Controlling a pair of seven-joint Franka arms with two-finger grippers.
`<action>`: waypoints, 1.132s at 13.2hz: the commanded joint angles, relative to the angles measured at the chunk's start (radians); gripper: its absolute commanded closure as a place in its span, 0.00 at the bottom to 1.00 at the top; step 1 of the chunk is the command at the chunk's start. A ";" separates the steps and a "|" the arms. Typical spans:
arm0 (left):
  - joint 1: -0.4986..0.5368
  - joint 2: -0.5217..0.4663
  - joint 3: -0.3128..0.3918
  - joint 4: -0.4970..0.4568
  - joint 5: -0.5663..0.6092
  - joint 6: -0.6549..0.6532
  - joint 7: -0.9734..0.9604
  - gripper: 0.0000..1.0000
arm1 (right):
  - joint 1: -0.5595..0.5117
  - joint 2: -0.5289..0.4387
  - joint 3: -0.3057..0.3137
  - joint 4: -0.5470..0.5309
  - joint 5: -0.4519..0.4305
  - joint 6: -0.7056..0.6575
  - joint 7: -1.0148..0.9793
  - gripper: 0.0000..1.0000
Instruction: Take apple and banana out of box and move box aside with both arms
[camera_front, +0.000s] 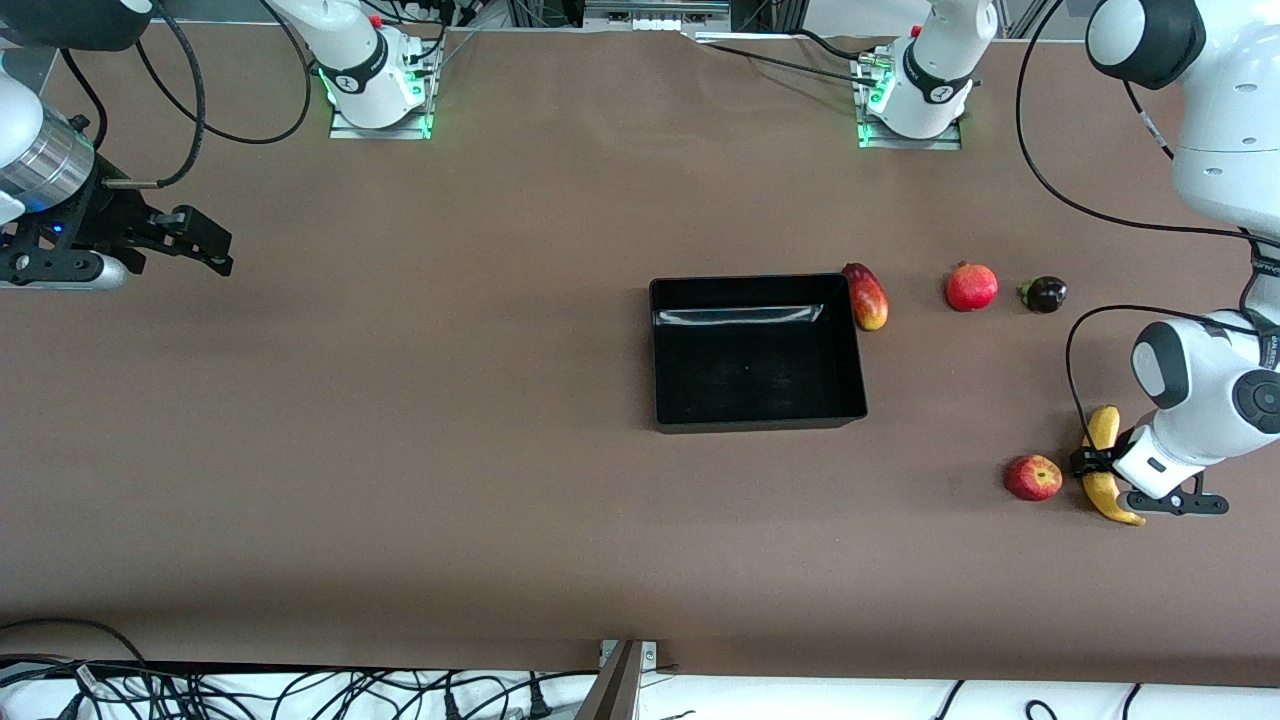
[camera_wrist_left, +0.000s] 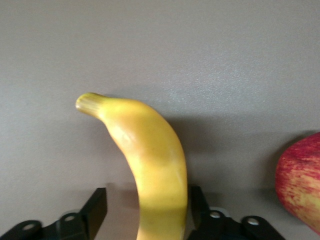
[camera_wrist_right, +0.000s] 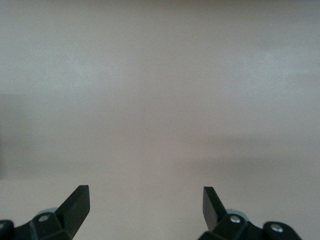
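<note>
The left end effector (camera_front: 1092, 462) is down at the bench (camera_front: 400, 420) toward the left arm's end, straddling the yellow banana (camera_front: 1103, 467), which lies on the bench surface. In the left wrist view its fingers (camera_wrist_left: 95, 207) stand apart on either side of the banana (camera_wrist_left: 150, 165), with a clear gap on one side and the other finger close against the fruit, so the end effector is open around the banana rather than clamped on it. Just beside the banana, toward the right arm's end, sits the red apple (camera_front: 1033, 477) with yellow patches, whose edge also shows in the left wrist view (camera_wrist_left: 302, 182). The black box (camera_front: 660, 350) rests near the middle of the bench, open side up. A red and yellow elongated fruit (camera_front: 867, 296) lies touching or nearly touching the box's corner on the side toward the left arm's end. Farther that way, a round red fruit (camera_front: 971, 287) and a small dark purple fruit (camera_front: 1044, 294) sit in a row, each apart from the other. The right end effector (camera_front: 190, 240) waits above the bench at the right arm's end, its fingers (camera_wrist_right: 75, 205) spread open over bare surface.
</note>
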 joint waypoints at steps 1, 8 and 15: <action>-0.018 -0.140 0.002 0.010 0.010 -0.237 0.005 0.00 | 0.000 0.001 0.002 0.010 -0.008 -0.003 0.000 0.00; -0.143 -0.556 0.082 -0.008 -0.238 -0.775 0.003 0.00 | 0.000 0.001 0.002 0.010 -0.008 -0.003 0.000 0.00; -0.353 -0.827 0.120 -0.008 -0.238 -0.968 -0.047 0.00 | 0.000 0.001 0.002 0.010 -0.008 -0.003 0.000 0.00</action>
